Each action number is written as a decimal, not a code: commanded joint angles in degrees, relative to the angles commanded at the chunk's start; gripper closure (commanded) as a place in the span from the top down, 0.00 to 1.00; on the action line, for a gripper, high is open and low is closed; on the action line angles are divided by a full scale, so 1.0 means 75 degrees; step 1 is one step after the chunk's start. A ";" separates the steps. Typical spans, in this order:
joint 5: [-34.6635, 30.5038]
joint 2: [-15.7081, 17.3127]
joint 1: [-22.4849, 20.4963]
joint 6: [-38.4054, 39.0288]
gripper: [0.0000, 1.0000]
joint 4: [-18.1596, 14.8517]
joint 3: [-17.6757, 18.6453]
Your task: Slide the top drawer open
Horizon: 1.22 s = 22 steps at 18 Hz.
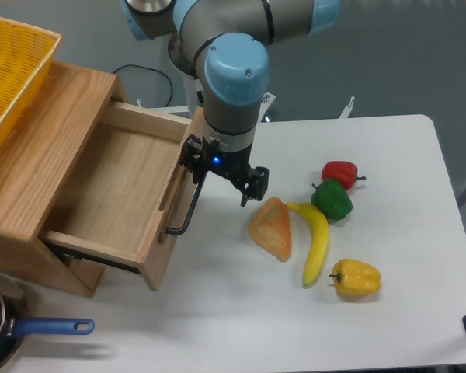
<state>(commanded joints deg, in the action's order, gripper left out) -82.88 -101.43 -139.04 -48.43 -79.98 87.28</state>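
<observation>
Light-oak top drawer (pixel 109 190) stands well out of the cabinet (pixel 31 194) at 9 o'clock. Claw (pixel 217 180) hooks its black bar handle (pixel 188 203); finger spacing unreadable. Risks: drawer overrunning its slides, or claw bumping the orange wedge (pixel 272 228) at 3 o'clock on the worktop (pixel 388 326).

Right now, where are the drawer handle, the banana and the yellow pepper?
drawer handle (pixel 188 208), fixed camera, middle of the black bar
banana (pixel 317 241), fixed camera, middle of its curve
yellow pepper (pixel 357 279), fixed camera, centre of its body

White bench (pixel 388 326) filling the frame from centre to 5 o'clock, grey floor (pixel 404 54) beyond at 1 o'clock, black cable (pixel 151 74) at 11 o'clock, even light
</observation>
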 joint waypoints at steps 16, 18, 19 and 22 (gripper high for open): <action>0.0012 -0.0082 -0.0211 -0.0223 1.00 -0.0012 -0.0059; 0.0023 -0.0059 -0.0211 -0.0223 1.00 -0.0023 -0.0070; 0.0047 -0.0024 -0.0211 -0.0223 1.00 -0.0023 -0.0082; 0.0082 0.0000 -0.0199 -0.0211 1.00 -0.0094 -0.0141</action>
<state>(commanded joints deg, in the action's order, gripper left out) -82.27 -101.43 -140.54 -50.01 -80.68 86.22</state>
